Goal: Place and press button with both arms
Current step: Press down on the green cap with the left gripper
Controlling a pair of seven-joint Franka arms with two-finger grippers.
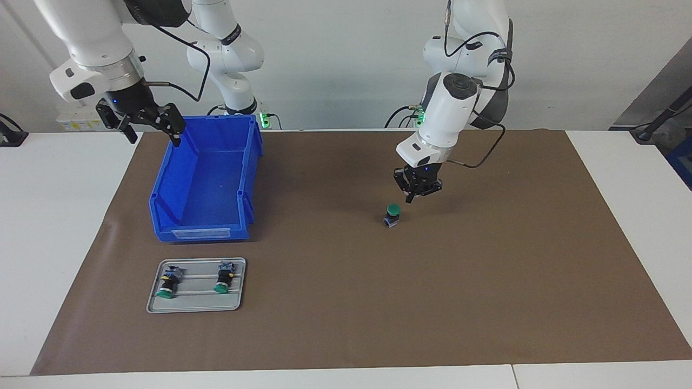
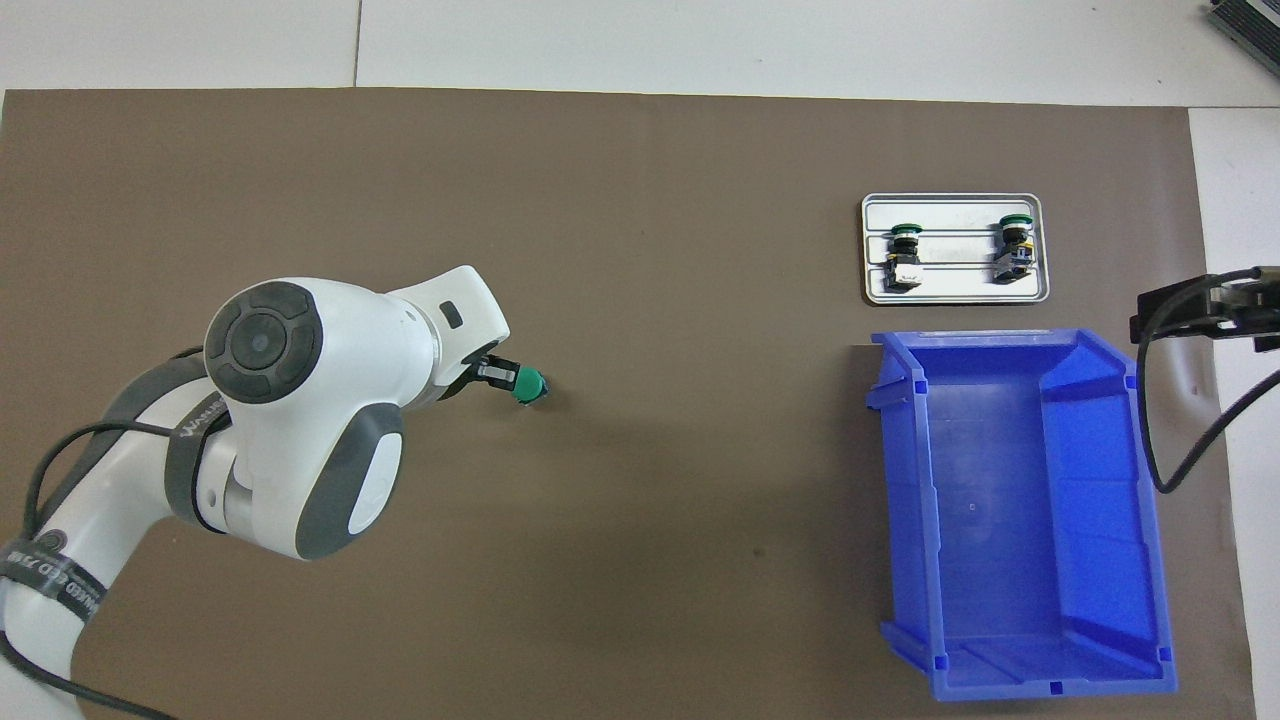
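So far one button (image 1: 392, 214) stands upright on the mat, green cap up, w/ left gripper (image 1: 415, 195) fingertips pressed together, empty, just above it; press seems underway. Right gripper (image 1: 141, 120) waits spread over bin (image 1: 184, 232) edge. Two btns remain on tray (image 1: 195, 309).

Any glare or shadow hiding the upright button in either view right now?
Facing view: even light; the button stands sharp on the brown mat, only a faint shadow beside it. Overhead view: no glare on it, but the left arm covers the mat beside the button; the metal tray shines slightly.
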